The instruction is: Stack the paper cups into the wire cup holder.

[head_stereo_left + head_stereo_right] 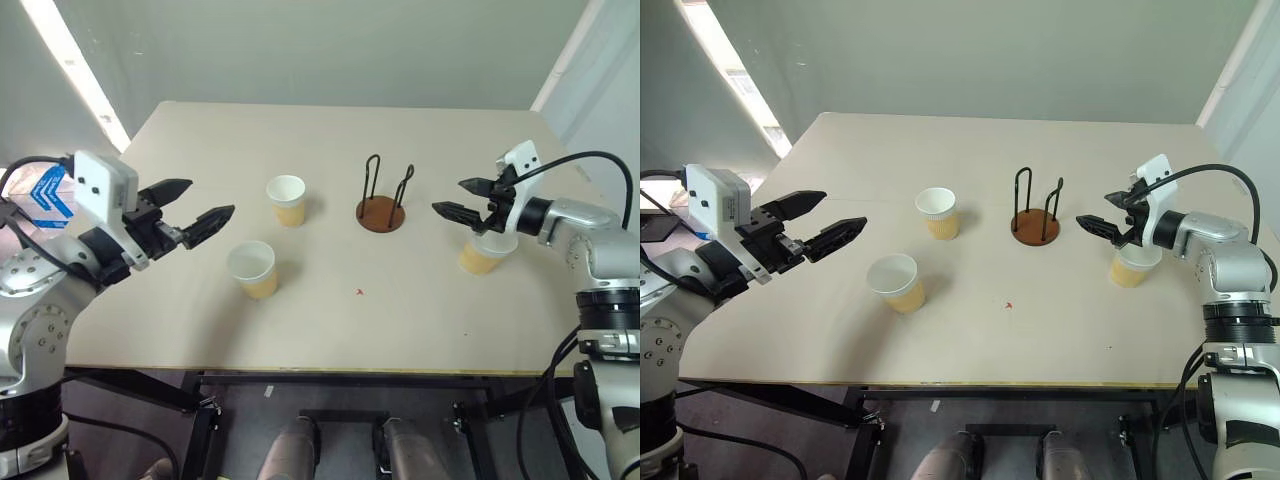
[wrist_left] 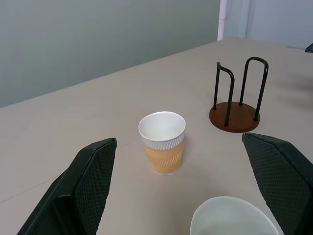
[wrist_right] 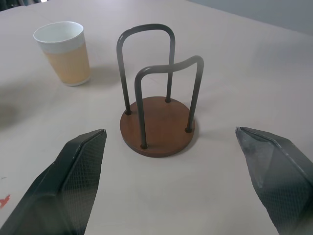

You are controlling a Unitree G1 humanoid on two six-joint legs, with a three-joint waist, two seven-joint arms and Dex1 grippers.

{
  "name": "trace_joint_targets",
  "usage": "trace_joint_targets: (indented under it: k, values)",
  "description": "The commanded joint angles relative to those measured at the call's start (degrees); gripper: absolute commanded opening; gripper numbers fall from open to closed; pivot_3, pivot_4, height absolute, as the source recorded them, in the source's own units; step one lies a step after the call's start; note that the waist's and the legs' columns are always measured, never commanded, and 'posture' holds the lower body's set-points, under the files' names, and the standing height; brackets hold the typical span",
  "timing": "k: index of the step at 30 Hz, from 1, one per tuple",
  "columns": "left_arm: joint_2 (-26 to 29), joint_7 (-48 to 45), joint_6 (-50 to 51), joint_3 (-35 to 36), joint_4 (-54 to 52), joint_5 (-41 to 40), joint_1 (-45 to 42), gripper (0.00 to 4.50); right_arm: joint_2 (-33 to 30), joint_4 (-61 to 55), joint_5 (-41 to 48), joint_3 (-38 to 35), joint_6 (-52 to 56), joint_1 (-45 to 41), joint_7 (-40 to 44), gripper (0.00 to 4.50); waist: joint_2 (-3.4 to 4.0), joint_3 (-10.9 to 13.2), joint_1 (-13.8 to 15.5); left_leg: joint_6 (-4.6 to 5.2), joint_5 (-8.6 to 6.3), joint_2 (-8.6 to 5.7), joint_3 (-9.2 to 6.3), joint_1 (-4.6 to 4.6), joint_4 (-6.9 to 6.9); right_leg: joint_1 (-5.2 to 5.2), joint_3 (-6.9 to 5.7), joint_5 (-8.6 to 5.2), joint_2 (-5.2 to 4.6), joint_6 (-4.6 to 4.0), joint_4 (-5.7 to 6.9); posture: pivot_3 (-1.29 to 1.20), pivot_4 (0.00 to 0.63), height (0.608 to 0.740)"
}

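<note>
Both grippers, left and right, stand wide and hold nothing. Holder near the tabletop's middle is bare; three cups stand around it, none stacked yet

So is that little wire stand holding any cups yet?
Empty. The wire stand shows a bare brown base between its loops; all three cups stand upright on the table.

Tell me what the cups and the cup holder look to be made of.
Paper cups: likely paper, matte white rim and inside, tan outer wall with a ribbed pattern. Wire cup holder: thin dark loops, probably metal with a slight sheen, set in a round reddish-brown base, seemingly wood, smooth finish.
</note>
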Motion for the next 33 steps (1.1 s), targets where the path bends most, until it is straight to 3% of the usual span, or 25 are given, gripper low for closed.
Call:
trace_joint_targets:
  k: [1, 11, 22, 33]
  values:
    - [0.53, 0.05, -0.43, 0.97, -0.57, -0.20, -1.18, 4.50, -0.97, -2.69, 0.49, -1.42, -0.92, -0.59, 0.45, 4.48, 0.00, 0.00, 0.00, 0.00, 0.00, 0.00, 0.00, 0.00, 0.00, 0.00, 0.00, 0.00, 0.00, 0.00, 0.00, 0.00, 0.150, 0.740]
    - [0.24, -0.82, -2.03, -2.14, 1.27, 2.01, -3.06, 4.50, -3.23, -4.98, 0.17, -1.75, -0.39, 0.71, 0.72, 4.48, 0.00, 0.00, 0.05, -0.01, 0.00, 0.00, 0.00, 0.00, -0.01, 0.00, 0.00, 0.00, 0.00, 0.00, 0.00, 0.00, 0.150, 0.740]
    - [2.25, -10.52, -2.08, -9.67, 9.66, 3.15, -12.16, 4.50, -7.58, -15.12, 2.70, -1.10, 10.65, 5.04, 2.02, 4.48, -0.03, 0.01, 0.15, -0.03, 0.01, -0.01, 0.00, -0.02, 0.00, 0.01, 0.00, -0.02, 0.00, 0.04, -0.02, 0.00, 0.150, 0.740]
    - [3.83, -19.62, -9.12, -16.77, 18.90, 11.24, -20.14, 4.50, -5.15, -11.71, 0.29, 5.26, 11.03, -0.10, 2.58, 4.48, -0.04, 0.01, 0.05, 0.63, 0.40, -0.01, -0.01, -0.03, -0.04, -0.01, 0.02, -0.11, 0.01, 0.17, -0.04, 0.00, 0.150, 0.740]
